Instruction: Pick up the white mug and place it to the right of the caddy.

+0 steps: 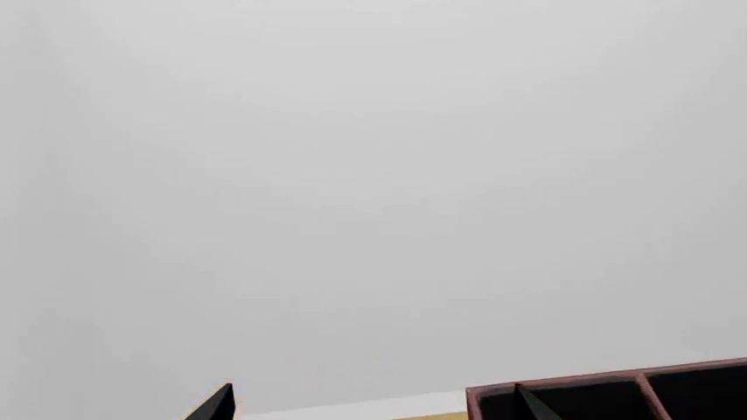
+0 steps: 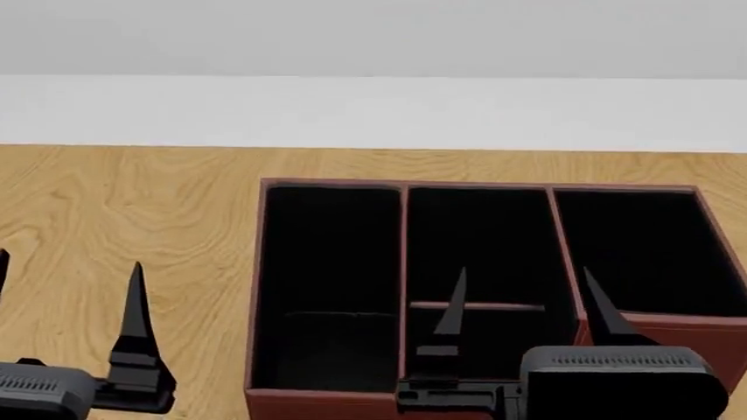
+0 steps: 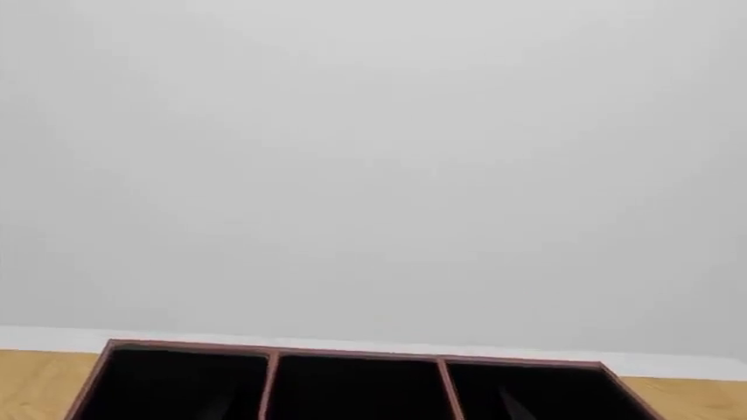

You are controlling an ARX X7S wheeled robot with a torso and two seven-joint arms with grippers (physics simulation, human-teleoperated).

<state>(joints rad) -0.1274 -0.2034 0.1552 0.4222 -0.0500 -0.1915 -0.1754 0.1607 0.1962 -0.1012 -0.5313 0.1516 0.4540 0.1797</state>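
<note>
The caddy (image 2: 350,402) is sitting on the wooden table (image 2: 129,201), black compartments facing up. The right gripper (image 2: 523,302) is hanging over its near edge, fingers spread wide and holding nothing. The left gripper (image 2: 65,293) is hovering over bare wood beside the caddy, also spread and empty. The white mug isn't showing up in any view.

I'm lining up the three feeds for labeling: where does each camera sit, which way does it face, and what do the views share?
Head view: on the robot's head, facing forward and down at the caddy on the wooden table; both open grippers show, left gripper and right gripper.
Left wrist view: near the left gripper, aimed mostly at the grey wall; both fingertips and a caddy corner show.
Right wrist view: near the right gripper, facing the wall over the caddy's compartments; little of the gripper shows.
Shared: the caddy appears in all three; no mug appears in any.
</note>
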